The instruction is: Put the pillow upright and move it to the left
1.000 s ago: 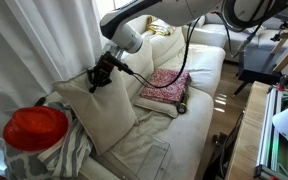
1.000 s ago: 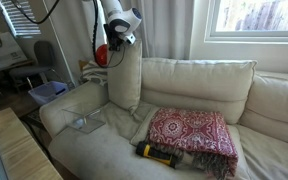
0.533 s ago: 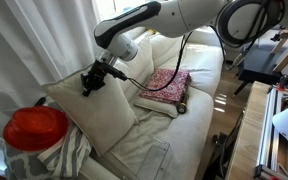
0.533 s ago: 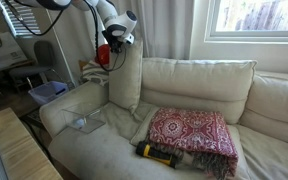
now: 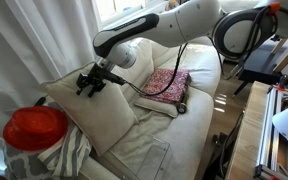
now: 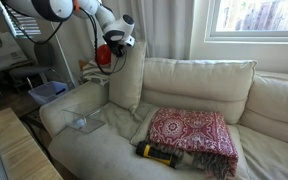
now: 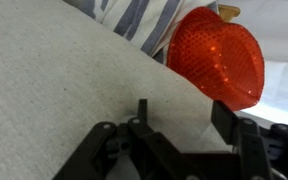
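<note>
The cream-white pillow [image 5: 96,118] stands upright at the sofa's end, leaning on the armrest and backrest [image 6: 124,80]. My gripper [image 5: 85,83] hovers at the pillow's top edge, seen in both exterior views [image 6: 115,43]. In the wrist view the gripper [image 7: 182,115] stands open, its two dark fingers [image 7: 142,112] spread apart just over the pillow's pale fabric [image 7: 54,80]. Nothing is clamped between them.
A shiny red object [image 5: 34,128] lies on striped fabric [image 5: 72,155] behind the pillow. A folded red patterned blanket [image 6: 189,133] lies on the cream sofa [image 6: 104,160], with a yellow-black flashlight [image 6: 156,153] in front. A clear plastic box [image 6: 84,122] sits on the seat.
The jaws went from shut on the pillow's top to open, letting it go. The gripper slid along the top edge toward the red object. The pillow stays upright.
</note>
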Controlling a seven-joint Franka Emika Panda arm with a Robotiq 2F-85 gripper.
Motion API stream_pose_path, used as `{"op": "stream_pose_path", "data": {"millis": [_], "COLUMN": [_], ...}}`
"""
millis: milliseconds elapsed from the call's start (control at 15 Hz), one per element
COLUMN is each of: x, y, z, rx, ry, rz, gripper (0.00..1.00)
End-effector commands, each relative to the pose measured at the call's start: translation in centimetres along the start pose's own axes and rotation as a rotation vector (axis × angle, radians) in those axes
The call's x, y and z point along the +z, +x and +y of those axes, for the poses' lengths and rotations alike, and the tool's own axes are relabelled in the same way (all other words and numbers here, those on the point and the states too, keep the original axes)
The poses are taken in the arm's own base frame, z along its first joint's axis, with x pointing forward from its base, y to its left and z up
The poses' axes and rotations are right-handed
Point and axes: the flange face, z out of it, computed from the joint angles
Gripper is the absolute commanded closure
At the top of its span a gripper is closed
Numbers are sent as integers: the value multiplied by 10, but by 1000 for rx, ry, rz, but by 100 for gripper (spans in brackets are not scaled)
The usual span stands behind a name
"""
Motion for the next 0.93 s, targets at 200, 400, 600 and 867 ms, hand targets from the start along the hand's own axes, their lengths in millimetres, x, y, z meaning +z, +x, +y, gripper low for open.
{"op": "stream_pose_path", "data": {"millis": [200,400,600,867], "x": [-70,-121,-180,-261], "y": [13,16,10,4], "z": [0,-2,-1,2], "rx": [143,134,108,46], "ry": [-95,-94,-92,-121], "rz": [-145,-243,-359,-371], "gripper": [0,0,0,0]}}
